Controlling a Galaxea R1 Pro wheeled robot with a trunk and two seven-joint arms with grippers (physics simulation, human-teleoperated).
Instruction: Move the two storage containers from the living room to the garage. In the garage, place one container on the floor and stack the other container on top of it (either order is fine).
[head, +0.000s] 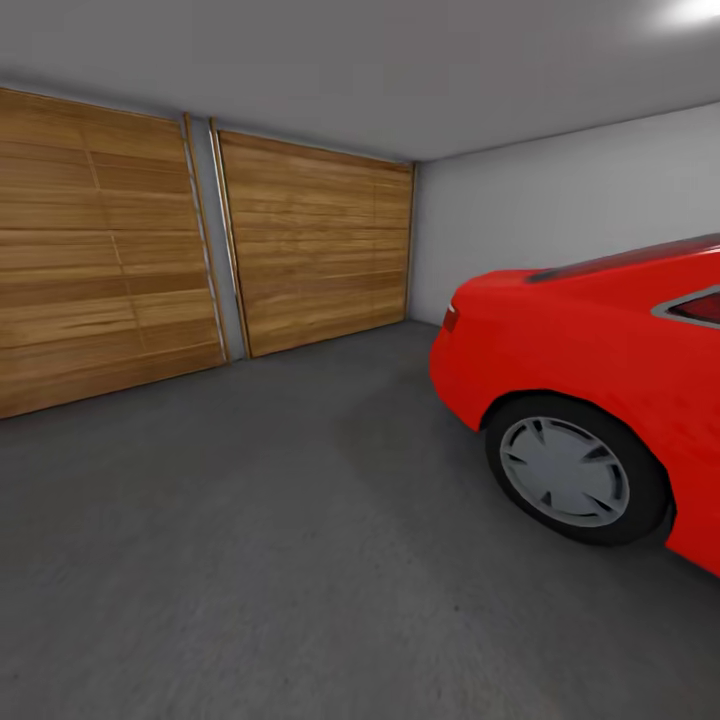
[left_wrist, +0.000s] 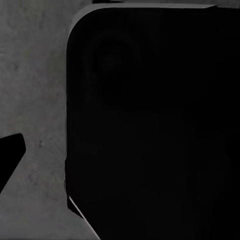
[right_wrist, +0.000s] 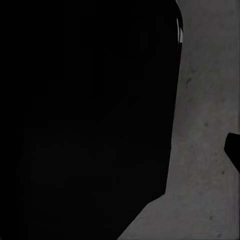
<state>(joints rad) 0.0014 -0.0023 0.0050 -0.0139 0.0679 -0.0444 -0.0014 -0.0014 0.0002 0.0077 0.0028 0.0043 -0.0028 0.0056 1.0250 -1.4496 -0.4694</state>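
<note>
1. Claw state, both arms: cannot be told; each wrist view shows a black mass over grey concrete.
2. Storage containers: not visible from the head camera.
3. Robot stands in the garage; the floor (head: 300, 560) lies bare between the wooden doors (head: 310, 240) far left and the red car (head: 600, 350) right, suiting placement.
</note>
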